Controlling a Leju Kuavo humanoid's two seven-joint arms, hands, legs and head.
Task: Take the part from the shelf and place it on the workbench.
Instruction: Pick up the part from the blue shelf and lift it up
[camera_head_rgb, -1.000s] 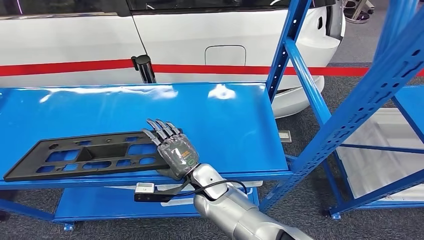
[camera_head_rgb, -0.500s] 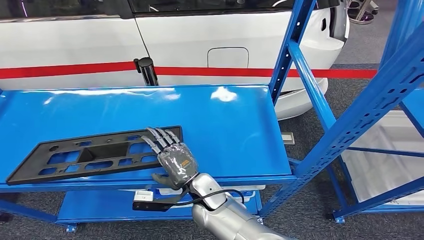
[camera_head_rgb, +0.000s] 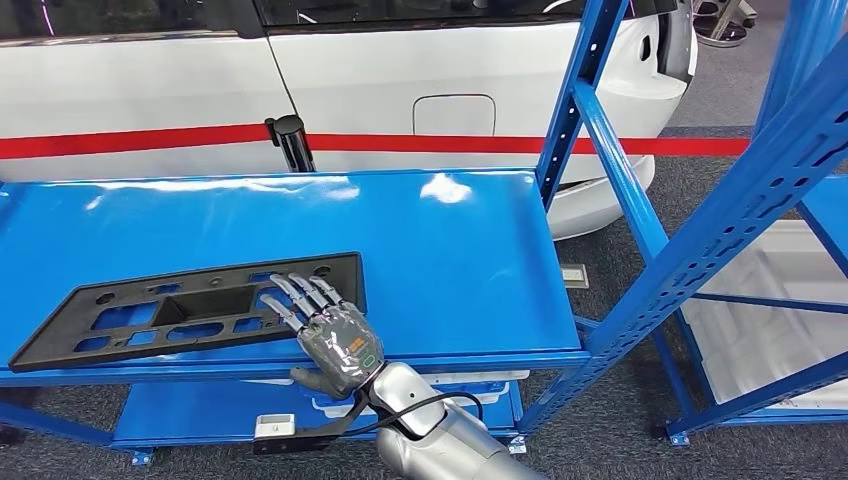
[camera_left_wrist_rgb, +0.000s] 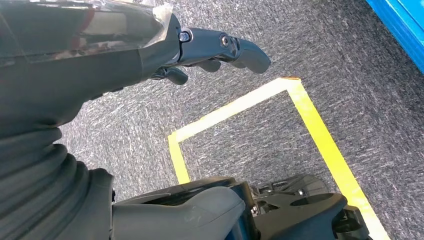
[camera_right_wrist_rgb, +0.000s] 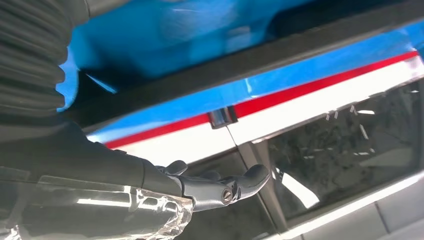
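**Reaching for the part on the blue shelf**

Behind the rack stands one white car (camera_head_rgb: 150, 90) behind a red barrier belt, on grey carpet; before it, one blue shelf (camera_head_rgb: 450, 260), its upper deck carrying the task's thing, with a lower deck beneath it and a blue upright (camera_head_rgb: 590, 60) at its far corner; one black post (camera_head_rgb: 290, 140) rises behind the deck. On that deck lies one part (camera_head_rgb: 120, 315), a long flat black panel with several cut-outs, flat near the front edge. My right hand (camera_head_rgb: 325, 335) lies at the panel's near end, fingers (camera_head_rgb: 290, 295) spread and extended over its surface, thumb below the shelf edge; it holds nothing yet, and I cannot tell whether the fingertips touch the panel. My left hand (camera_left_wrist_rgb: 150, 45) hangs over the carpet and a yellow floor line (camera_left_wrist_rgb: 280, 100), fingers open and extended, holding nothing. I judge the step to be the first one, the grasp; the next move calls for closing fingers and thumb on the panel's edge, firmly, since so long a piece held by one end would likely tip; no workbench is visible.
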